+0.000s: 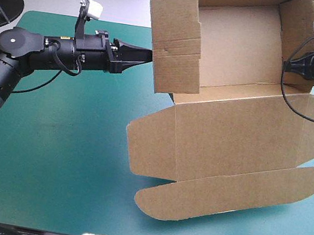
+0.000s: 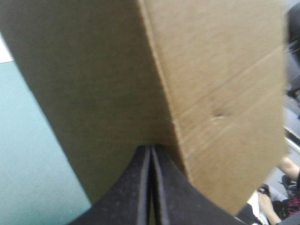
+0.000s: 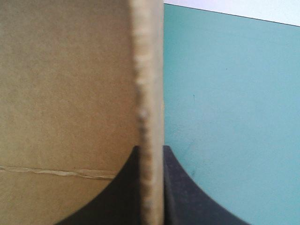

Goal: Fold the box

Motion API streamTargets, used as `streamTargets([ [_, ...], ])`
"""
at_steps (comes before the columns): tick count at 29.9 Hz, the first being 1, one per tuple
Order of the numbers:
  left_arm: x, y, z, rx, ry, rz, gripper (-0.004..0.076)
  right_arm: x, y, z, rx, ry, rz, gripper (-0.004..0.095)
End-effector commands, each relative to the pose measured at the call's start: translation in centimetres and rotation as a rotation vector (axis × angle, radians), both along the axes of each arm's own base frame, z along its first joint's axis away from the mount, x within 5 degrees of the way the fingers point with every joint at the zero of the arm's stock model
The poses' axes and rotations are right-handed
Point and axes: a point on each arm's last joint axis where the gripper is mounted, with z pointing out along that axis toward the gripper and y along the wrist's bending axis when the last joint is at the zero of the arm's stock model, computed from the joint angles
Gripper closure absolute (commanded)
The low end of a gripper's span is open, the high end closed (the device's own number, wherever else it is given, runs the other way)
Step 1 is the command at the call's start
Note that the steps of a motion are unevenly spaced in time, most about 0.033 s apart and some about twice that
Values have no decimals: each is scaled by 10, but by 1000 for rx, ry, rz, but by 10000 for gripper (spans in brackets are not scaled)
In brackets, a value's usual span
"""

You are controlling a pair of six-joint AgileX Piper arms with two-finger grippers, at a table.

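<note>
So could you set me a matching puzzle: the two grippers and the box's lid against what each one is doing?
Things: 1 left gripper; 2 right gripper; 3 lid of the box.
States: A shut on a raised wall's edge; B spread open toward the near edge of the table; C shut, tip against a wall's outside.
Pairs: 1-C, 2-A, 3-B.

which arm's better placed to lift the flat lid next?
Left, probably: the left pincer is shut, seemingly just touching the box at its left wall, so free; the right pincer clamps its right wall.
</note>
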Motion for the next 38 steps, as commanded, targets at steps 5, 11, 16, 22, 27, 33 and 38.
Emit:
streamTargets([
  [5, -14, 0, 29, -157, -50, -32, 583, -14, 7, 27, 63, -114, 5, 928],
  [11, -14, 0, 29, -155, -51, -31, 413, -13, 10, 28, 74, -126, 15, 928],
  [16, -13, 1, 30, -162, -47, -20, 282, -12, 11, 30, 100, -142, -3, 926],
  [22, -6, 4, 31, -174, -48, 69, 279, -8, 22, 32, 90, -175, -14, 926],
  [27, -4, 6, 33, -92, -48, 119, 278, -3, 41, 31, 30, -208, -40, 926],
  [33, 0, 14, 41, 27, -38, 249, 279, 8, 65, 23, 21, -202, -58, 926],
  [38, 4, 24, 38, 160, -15, 363, 279, 19, 88, 17, 82, -205, -45, 926],
])
